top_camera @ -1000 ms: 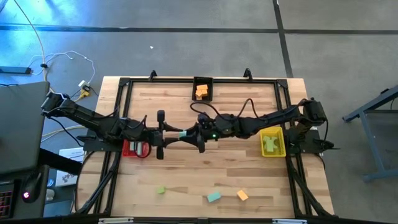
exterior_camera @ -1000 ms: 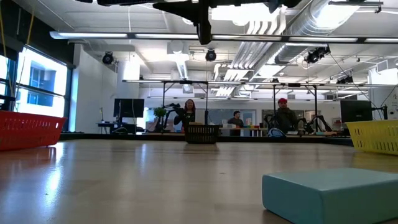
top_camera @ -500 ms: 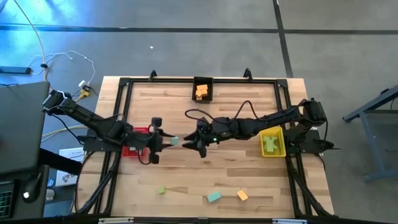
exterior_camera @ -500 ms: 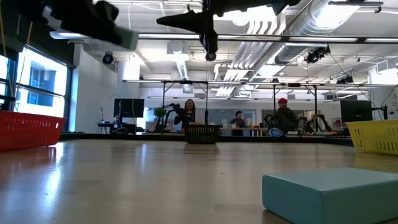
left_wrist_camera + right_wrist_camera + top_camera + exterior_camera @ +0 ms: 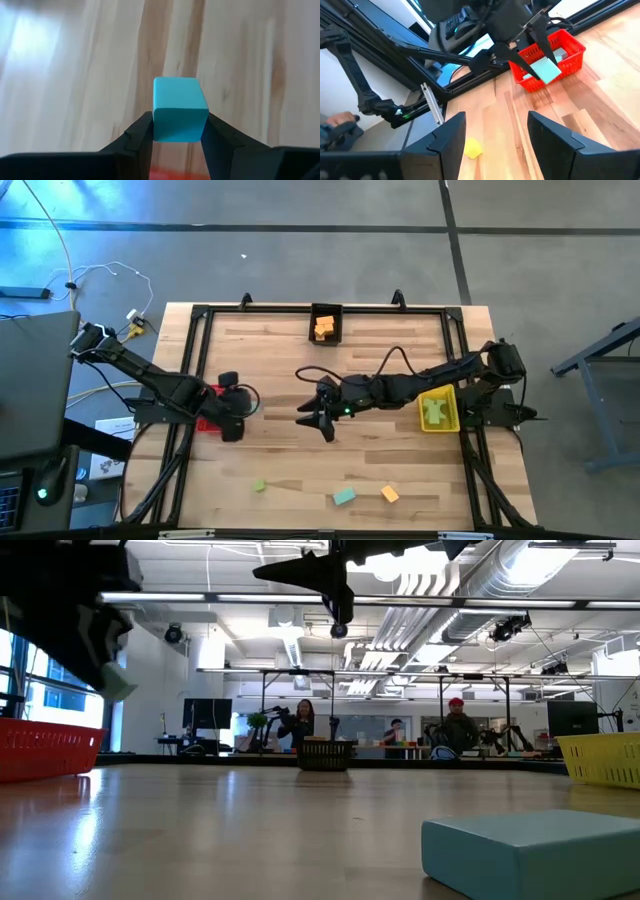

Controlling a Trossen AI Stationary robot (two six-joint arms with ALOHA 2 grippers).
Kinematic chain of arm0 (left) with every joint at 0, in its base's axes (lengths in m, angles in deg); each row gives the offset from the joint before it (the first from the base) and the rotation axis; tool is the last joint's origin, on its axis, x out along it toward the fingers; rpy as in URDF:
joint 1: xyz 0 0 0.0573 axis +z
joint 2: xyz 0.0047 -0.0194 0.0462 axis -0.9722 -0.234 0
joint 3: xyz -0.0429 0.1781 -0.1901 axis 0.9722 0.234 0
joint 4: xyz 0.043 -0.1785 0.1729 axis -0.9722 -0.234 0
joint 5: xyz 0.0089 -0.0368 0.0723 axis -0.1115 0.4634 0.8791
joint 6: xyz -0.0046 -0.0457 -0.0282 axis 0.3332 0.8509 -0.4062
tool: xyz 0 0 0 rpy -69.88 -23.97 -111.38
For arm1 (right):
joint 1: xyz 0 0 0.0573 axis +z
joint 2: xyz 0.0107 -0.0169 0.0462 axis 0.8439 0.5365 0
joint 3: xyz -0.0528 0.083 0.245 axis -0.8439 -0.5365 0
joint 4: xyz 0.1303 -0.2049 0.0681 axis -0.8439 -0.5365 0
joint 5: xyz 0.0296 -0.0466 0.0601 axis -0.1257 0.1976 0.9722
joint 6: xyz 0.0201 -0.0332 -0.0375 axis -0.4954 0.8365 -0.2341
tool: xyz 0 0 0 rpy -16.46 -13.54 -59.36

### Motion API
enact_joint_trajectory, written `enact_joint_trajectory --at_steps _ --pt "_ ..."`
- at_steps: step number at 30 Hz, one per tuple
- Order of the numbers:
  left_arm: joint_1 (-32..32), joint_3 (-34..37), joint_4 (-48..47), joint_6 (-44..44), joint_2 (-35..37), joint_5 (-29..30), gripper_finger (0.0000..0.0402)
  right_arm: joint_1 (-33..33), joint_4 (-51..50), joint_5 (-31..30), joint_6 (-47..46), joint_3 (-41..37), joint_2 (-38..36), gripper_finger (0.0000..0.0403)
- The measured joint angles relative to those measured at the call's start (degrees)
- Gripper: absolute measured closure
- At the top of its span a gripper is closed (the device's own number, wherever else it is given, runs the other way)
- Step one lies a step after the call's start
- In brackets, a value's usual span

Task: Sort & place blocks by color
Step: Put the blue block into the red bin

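Holding a teal block (image 5: 180,110) tight between its two fingers, the left gripper (image 5: 232,402) is hanging right by the red bin (image 5: 207,420) at the left side of the table (image 5: 400,470). The right wrist view is showing the block up in the air just over the bin's edge, so it looks like it is about to go in. Something pale is already lying inside that bin, maybe another teal block, but I cannot tell for sure.

Moving toward the middle, the black bin (image 5: 326,324) at the far edge is holding orange blocks (image 5: 324,328). The right gripper (image 5: 312,421) is hanging over the middle of the table with its fingers spread apart and nothing between them.

Over on the right, the yellow bin (image 5: 438,409) is holding yellow-green blocks (image 5: 433,411).

Three blocks are waiting near the front edge: a yellow-green block (image 5: 258,485), a loose teal block (image 5: 344,497) and an orange block (image 5: 390,494). So I think most of the sorting is done, with this drop and those three left.
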Motion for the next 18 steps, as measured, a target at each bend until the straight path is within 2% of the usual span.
enact_joint_trajectory --at_steps 8,14,18 --pt "0.2 -1.5 -14.5 11.1 0.0 -3.9 0.0288 0.1 -0.2 0.0 2.3 0.0 0.0 0.0206" --pt "0.2 -5.4 -24.8 14.4 0.0 -3.9 0.0287 0.1 -0.5 0.0 3.0 0.0 0.0 0.0206" --pt "0.2 -5.7 -28.5 16.0 0.0 -8.0 0.0287 0.1 -1.9 0.0 3.0 0.0 0.0 0.0206"
